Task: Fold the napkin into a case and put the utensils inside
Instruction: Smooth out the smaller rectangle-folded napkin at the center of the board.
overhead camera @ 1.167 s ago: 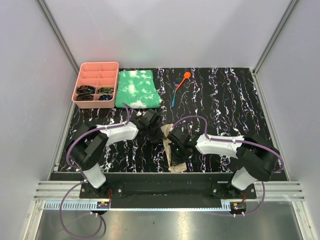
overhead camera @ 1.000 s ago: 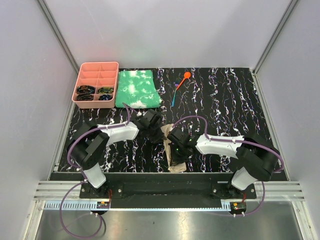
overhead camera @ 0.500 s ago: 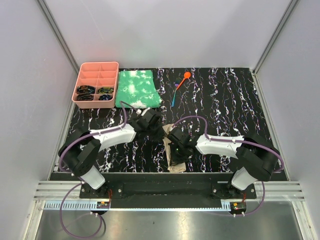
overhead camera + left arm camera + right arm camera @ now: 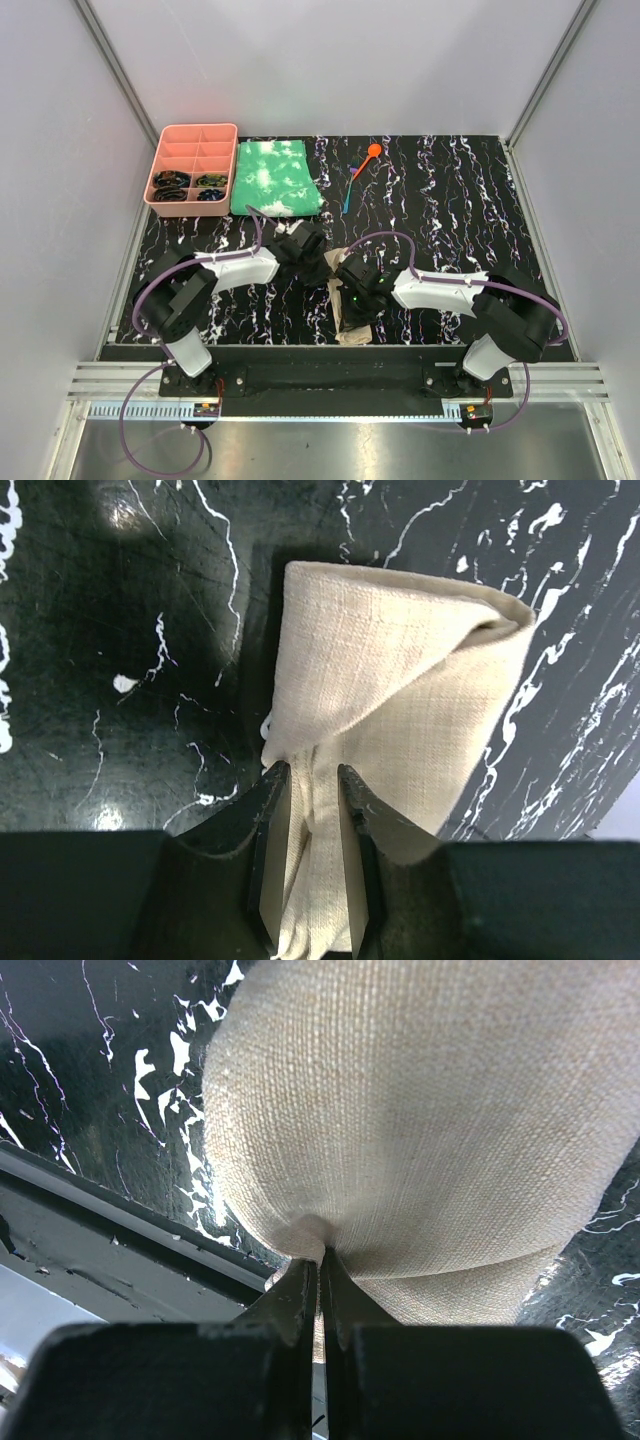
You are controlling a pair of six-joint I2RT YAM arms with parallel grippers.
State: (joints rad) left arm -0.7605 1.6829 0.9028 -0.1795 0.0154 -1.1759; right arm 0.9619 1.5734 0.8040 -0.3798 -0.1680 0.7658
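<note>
The tan napkin [image 4: 353, 333] lies bunched near the table's front middle, mostly hidden under both grippers. In the left wrist view the napkin [image 4: 400, 660] is folded into a loose cone. My left gripper [image 4: 307, 770] has a gathered strip of it between its narrowly parted fingers, the cloth puckering at the tips. My right gripper [image 4: 321, 1255] is shut, pinching the napkin [image 4: 420, 1110] at an edge, and the cloth bulges above it. From above, the left gripper [image 4: 322, 268] and right gripper [image 4: 350, 305] sit close together. The orange spoon [image 4: 372, 152] and blue utensil [image 4: 348, 195] lie far back.
A pink divided tray [image 4: 197, 127] with dark items stands at the back left. A green-and-white cloth [image 4: 272, 177] lies beside it. The table's front rail [image 4: 330, 352] runs just below the napkin, and grey walls close in both sides.
The left arm's elbow swung outward to the left half a second ago and has come back. Both grippers stay on the napkin at nearly the same spot.
</note>
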